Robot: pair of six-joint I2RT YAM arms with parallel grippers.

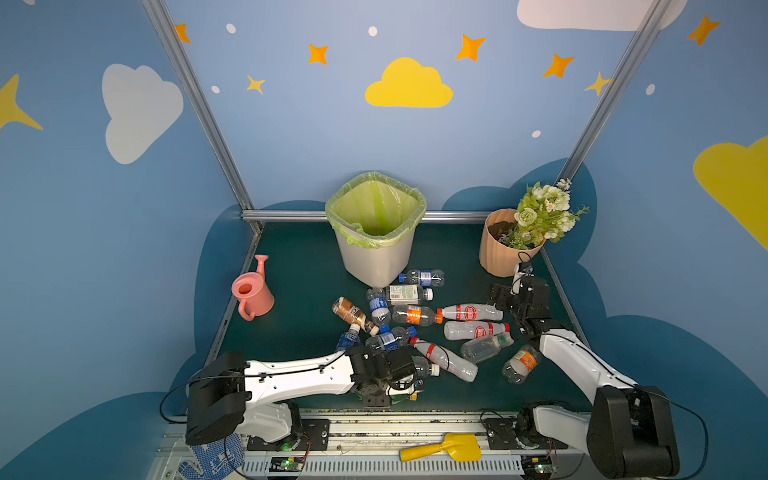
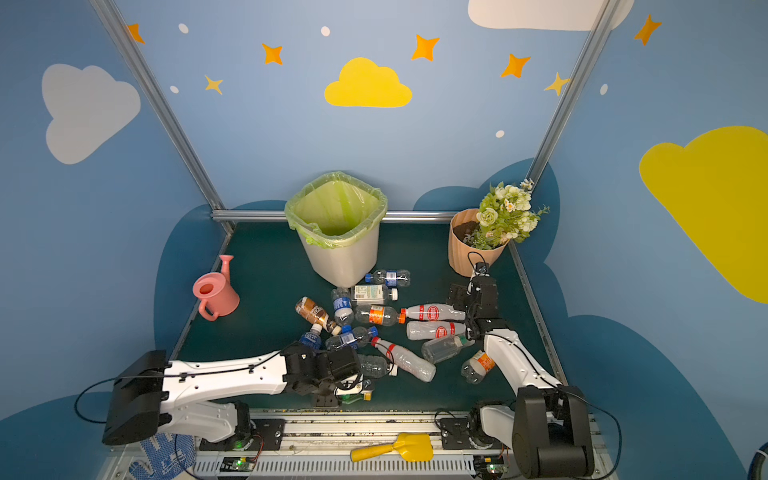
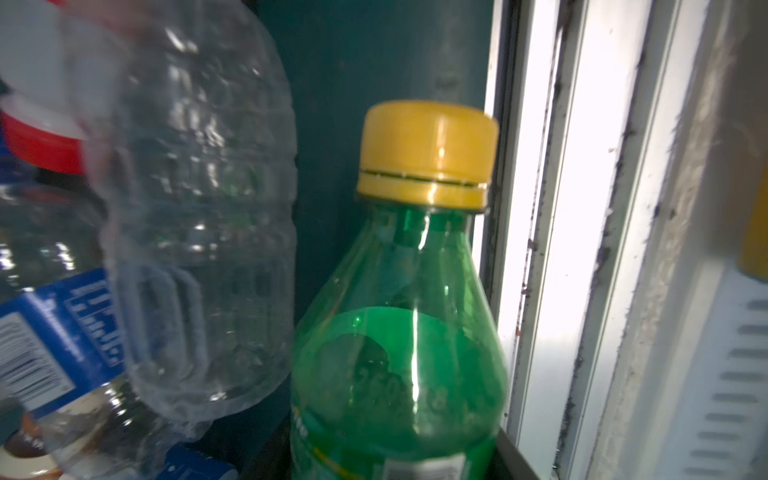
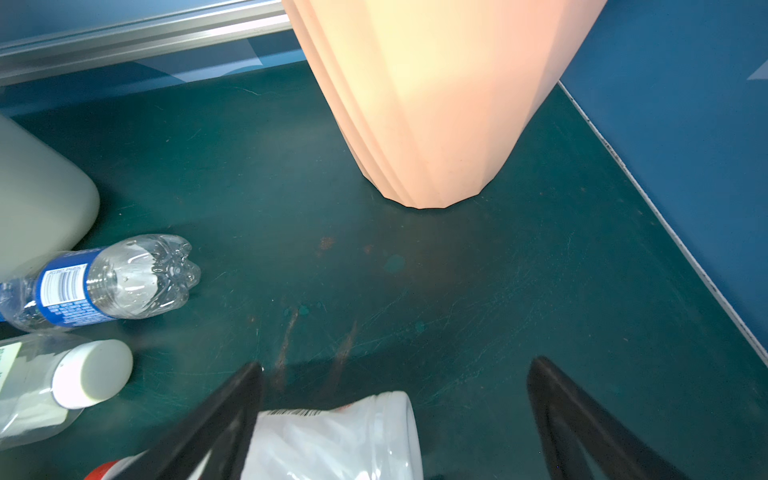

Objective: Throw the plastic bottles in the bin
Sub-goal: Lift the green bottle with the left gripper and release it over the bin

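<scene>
Left gripper (image 1: 397,392) on a green bottle (image 3: 399,353) at the table's (image 1: 299,291) near edge; right gripper (image 4: 397,365) spread wide.
The green bottle, yellow-capped, lies between the left fingers, but whether they grip it cannot be told. The right jaws hold nothing, poised over the base of a white bottle (image 4: 332,440) near the peach flowerpot (image 4: 436,104). The other plastic bottles (image 1: 415,314) lie strewn mid-table before the bin (image 1: 374,257), which stands at the far edge.

The green bottle (image 3: 399,353) is glossy, translucent plastic under a smooth yellow cap (image 3: 428,153). The flowerpot (image 4: 436,104) looks matt, the tabletop (image 4: 457,291) scratched.
</scene>
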